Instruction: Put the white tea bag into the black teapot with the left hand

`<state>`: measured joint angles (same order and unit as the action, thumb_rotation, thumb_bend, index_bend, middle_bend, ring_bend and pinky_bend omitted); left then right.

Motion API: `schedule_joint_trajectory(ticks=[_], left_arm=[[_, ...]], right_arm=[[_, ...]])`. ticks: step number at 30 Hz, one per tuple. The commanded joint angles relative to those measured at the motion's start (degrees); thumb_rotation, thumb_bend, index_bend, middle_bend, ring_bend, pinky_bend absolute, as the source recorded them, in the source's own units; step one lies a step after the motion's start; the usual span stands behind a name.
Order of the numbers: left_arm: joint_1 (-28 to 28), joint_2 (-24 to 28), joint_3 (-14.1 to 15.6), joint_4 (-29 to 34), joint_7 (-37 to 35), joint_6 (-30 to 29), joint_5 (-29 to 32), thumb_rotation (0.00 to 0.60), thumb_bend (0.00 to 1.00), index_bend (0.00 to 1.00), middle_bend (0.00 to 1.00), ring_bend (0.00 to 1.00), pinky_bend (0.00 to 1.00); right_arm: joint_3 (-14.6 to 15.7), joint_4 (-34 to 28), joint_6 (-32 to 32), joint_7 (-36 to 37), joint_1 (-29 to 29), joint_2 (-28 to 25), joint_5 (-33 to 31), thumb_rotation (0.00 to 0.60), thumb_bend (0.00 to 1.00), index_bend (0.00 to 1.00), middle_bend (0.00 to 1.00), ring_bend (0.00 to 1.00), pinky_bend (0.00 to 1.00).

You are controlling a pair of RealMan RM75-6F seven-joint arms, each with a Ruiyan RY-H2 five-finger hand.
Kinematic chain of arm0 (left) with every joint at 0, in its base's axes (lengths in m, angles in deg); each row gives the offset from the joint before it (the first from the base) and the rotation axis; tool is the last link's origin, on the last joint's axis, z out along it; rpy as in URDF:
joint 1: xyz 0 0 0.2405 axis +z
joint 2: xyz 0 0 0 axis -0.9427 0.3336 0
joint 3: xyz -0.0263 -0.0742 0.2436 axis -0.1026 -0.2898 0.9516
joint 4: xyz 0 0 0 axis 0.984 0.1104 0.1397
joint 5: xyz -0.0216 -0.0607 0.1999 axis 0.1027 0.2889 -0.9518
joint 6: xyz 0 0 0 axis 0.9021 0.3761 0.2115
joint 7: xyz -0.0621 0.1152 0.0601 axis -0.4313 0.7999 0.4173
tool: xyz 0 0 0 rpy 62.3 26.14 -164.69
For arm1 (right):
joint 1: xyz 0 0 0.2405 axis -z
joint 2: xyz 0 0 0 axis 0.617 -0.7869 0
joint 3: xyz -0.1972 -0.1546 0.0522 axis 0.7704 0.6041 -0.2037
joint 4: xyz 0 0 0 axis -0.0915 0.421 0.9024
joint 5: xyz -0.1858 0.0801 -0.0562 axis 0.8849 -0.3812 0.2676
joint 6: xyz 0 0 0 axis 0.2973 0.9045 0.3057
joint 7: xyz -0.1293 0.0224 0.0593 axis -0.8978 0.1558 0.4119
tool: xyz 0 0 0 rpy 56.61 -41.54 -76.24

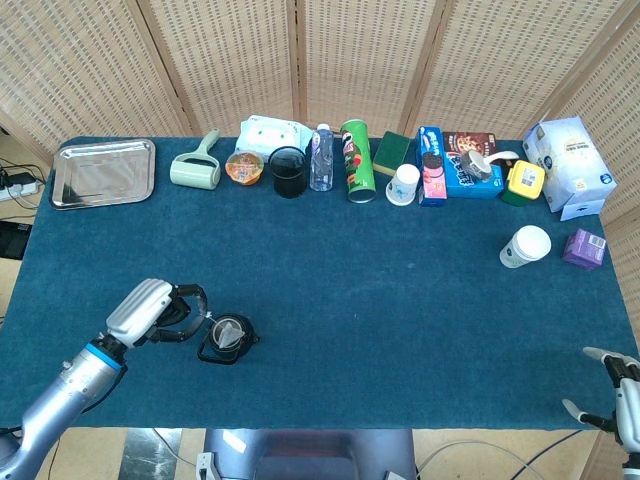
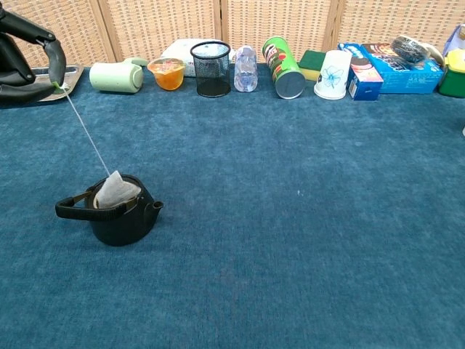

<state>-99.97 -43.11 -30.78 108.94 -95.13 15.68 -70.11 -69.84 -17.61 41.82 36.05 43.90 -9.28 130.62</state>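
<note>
Much bare blue cloth (image 2: pixel 305 240) right of black teapot (image 2: pixel 120 218).

The left hand (image 2: pixel 25 54) is pinching a taut string at the upper left edge, while the white tea bag (image 2: pixel 115 192) is sitting in the black teapot (image 2: pixel 116 217) opening.

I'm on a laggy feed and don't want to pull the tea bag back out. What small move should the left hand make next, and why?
Probably lower a little more, then let go of the string. The white tea bag sits in the mouth of the black teapot, its top at the rim, while the left hand pinches the taut string off to the side.
</note>
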Motion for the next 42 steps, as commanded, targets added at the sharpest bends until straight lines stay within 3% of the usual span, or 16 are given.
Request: schedule_joint_trajectory(ticks=[1,26,42], left_arm=[[0.2,-0.1,0.3,-0.4,-0.1,0.1,0.3,0.600,0.50,0.71,1.00,1.00,0.97],[-0.5,-2.0,2.3,-2.2,4.2,3.7,2.0,0.600,0.50,0.71,1.00,1.00,0.97],[1.5,-7.1,0.4,-7.3,17.4,0.9,12.8,0.600,0.50,0.71,1.00,1.00,0.97]], right_arm=[[0.0,-0.1,0.1,-0.1,0.0,-0.1,0.1,0.600,0.18,0.25,0.26,0.20,0.13],[0.2,-0.1,0.6,0.1,0.6,0.1,0.2,0.600,0.18,0.25,0.26,0.20,0.14],[0.3,0.4,0.3,0.4,0.6,0.3,0.4,0.600,0.19,0.25,0.26,0.20,0.14]])
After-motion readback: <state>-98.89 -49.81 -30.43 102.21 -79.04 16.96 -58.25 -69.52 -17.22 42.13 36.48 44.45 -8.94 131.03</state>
